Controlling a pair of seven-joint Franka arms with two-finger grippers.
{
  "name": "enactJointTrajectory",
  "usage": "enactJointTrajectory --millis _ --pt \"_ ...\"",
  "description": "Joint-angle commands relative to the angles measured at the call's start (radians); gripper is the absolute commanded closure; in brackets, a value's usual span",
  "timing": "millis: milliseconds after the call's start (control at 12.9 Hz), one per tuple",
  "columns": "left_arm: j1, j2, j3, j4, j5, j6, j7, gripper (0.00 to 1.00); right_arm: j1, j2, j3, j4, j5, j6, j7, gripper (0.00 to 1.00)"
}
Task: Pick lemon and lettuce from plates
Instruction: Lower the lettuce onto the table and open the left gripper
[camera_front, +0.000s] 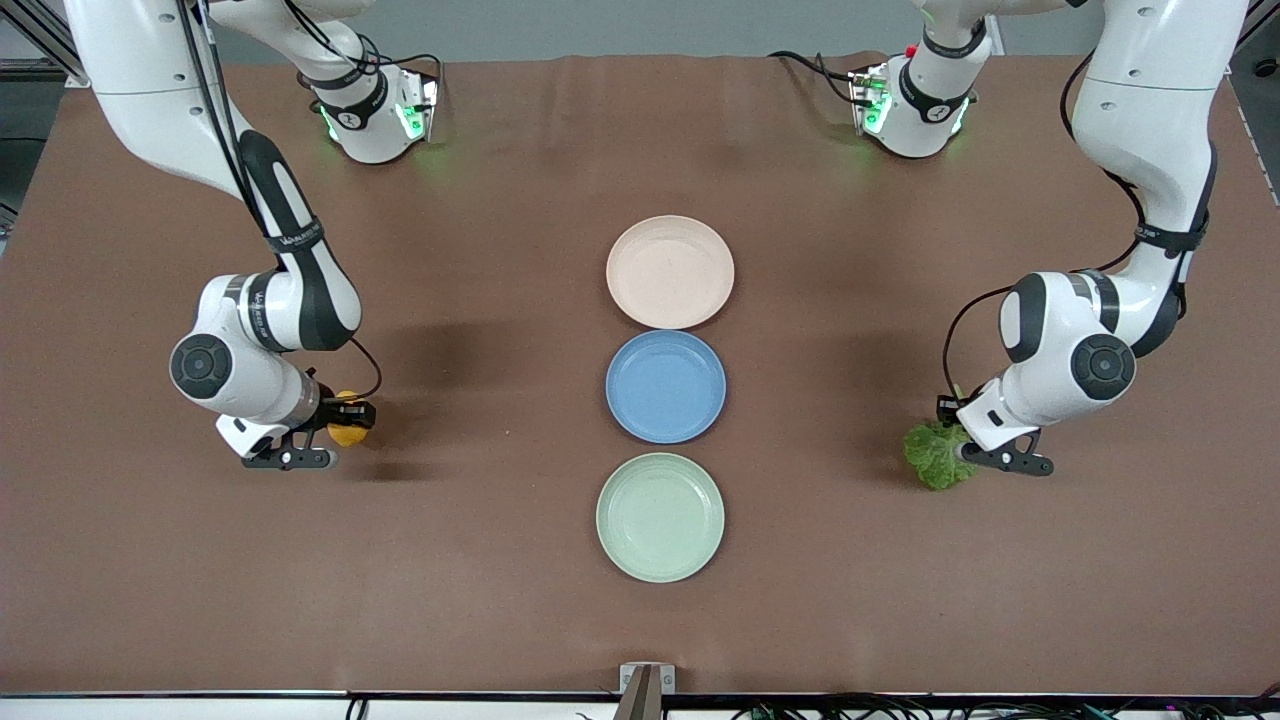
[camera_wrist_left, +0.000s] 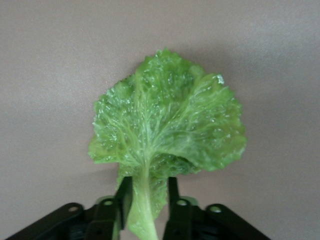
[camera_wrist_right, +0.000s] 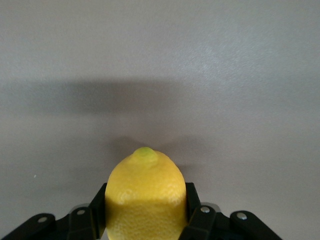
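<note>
My right gripper (camera_front: 352, 418) is shut on the lemon (camera_front: 345, 435), low over the bare table toward the right arm's end. In the right wrist view the fingers press both sides of the yellow lemon (camera_wrist_right: 145, 190), pointed end outward. My left gripper (camera_front: 957, 450) is opening around the lettuce (camera_front: 932, 456), low over the table toward the left arm's end. In the left wrist view the jaws flank the pale stem of the green leaf (camera_wrist_left: 167, 120). I cannot tell whether either thing touches the table. The beige-pink plate (camera_front: 670, 271) and the mint green plate (camera_front: 660, 516) hold nothing.
A blue plate (camera_front: 666, 386) with nothing on it lies between the two other plates, in a line down the table's middle. The brown table (camera_front: 480, 560) stretches around them. Both arm bases stand along the table edge farthest from the front camera.
</note>
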Motion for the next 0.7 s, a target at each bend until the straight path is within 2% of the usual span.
enactJointTrajectory --millis 0,233,311,389,467,622 --pt "-0.001 -0.052 -0.003 -0.006 0.011 -0.002 -0.005 0.0 -0.009 0.009 0.011 -0.003 0.02 0.007 -0.031 0.99" --pt "-0.003 -0.096 -0.006 0.062 0.012 -0.098 -0.008 0.0 -0.007 0.026 0.011 -0.003 0.02 0.007 -0.031 0.96" --pt "-0.001 -0.101 -0.008 0.111 0.011 -0.16 -0.011 0.0 -0.007 0.028 0.011 -0.003 0.02 0.007 -0.031 0.88" --pt "0.0 -0.104 -0.009 0.154 0.01 -0.227 -0.02 0.0 -0.007 0.026 0.011 -0.002 0.02 0.005 -0.031 0.39" --pt "0.0 -0.119 -0.009 0.172 0.01 -0.263 -0.036 0.0 -0.006 0.023 0.011 0.0 0.02 0.003 -0.031 0.01" --pt "0.006 -0.183 -0.009 0.166 0.01 -0.283 -0.057 0.0 -0.006 0.012 0.011 0.019 0.02 -0.01 -0.031 0.0"
